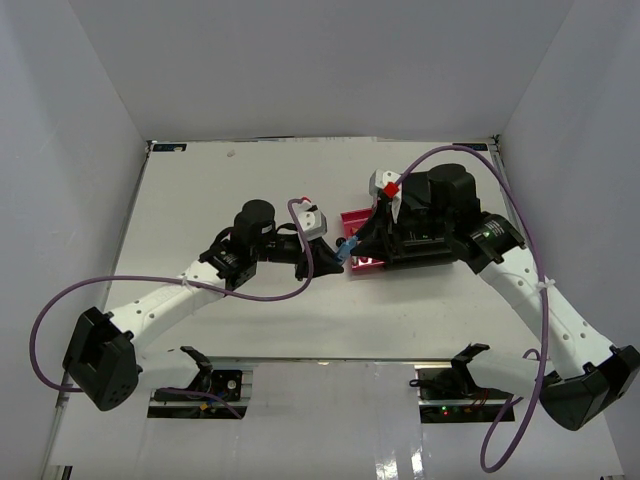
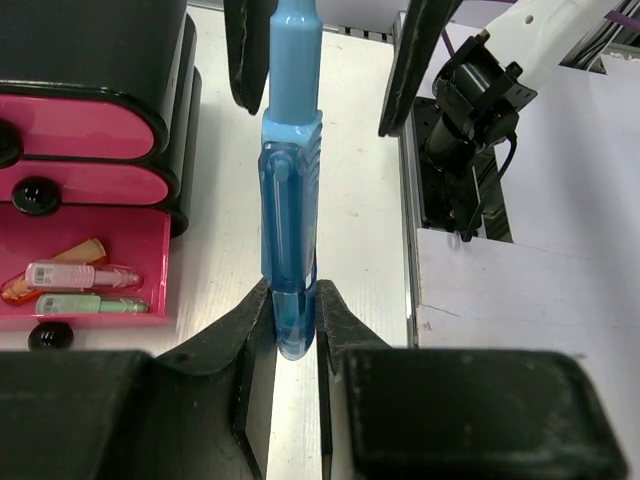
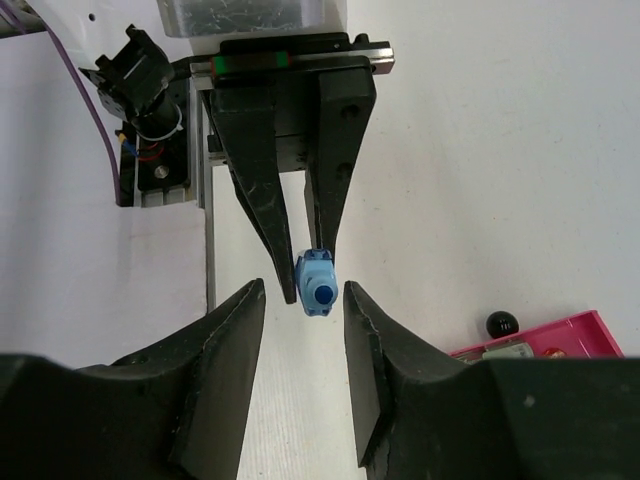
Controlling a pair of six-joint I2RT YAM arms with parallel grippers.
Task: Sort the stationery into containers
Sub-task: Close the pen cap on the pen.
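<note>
My left gripper [image 2: 293,310] is shut on the rear end of a blue pen [image 2: 290,200], which it holds tilted up above the table, pointing away from the wrist. From the other side my right gripper [image 3: 305,295] stands open, its fingertips either side of the pen's light-blue tip [image 3: 318,282] with a gap on both sides. In the top view the pen [image 1: 347,247] hangs between the two grippers, just left of the black cabinet [image 1: 425,245]. The cabinet's lowest pink drawer [image 2: 150,240] is pulled out and holds an orange, a pink and a green pen [image 2: 85,275].
Two upper pink drawers [image 2: 70,125] with round black knobs [image 2: 35,193] are pushed in. The right arm [image 1: 520,270] covers much of the cabinet from above. Base hardware and purple cables [image 1: 270,295] lie along the near table edge.
</note>
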